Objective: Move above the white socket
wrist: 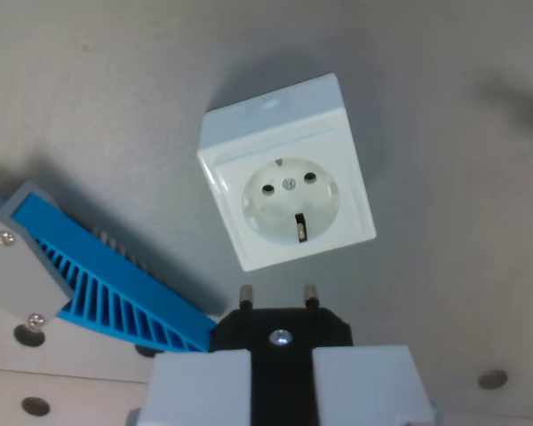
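A white socket sits on the grey surface in the middle of the wrist view, its round recess with two holes and an earth pin facing the camera, turned slightly. My gripper fills the bottom centre, its two pale fingers shut on a black plug. The plug's two metal pins point toward the socket's lower edge, just below it in the picture and apart from it.
A blue ribbed part with a grey screwed bracket lies at the wrist view's lower left, close to the plug. A pale perforated plate runs along the bottom edge. A blurred dark streak shows at upper right.
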`<action>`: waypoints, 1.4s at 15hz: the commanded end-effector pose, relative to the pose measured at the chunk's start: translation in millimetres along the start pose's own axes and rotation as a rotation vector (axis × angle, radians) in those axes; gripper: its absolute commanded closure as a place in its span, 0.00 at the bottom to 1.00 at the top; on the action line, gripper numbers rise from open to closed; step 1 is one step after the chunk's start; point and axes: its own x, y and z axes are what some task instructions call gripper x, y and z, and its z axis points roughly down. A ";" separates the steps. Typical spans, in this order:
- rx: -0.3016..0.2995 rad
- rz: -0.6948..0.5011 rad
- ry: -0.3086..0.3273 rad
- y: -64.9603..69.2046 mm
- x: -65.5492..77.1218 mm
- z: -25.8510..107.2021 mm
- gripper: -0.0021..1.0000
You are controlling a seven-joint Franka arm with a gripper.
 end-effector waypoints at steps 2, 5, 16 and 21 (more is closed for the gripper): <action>-0.033 -0.191 0.100 5.9 -6.2 17.9 1.00; -0.035 -0.213 0.104 7.0 -7.3 27.5 1.00; -0.039 -0.251 0.099 9.2 -8.9 52.0 1.00; -0.039 -0.237 0.096 9.6 -9.5 56.8 1.00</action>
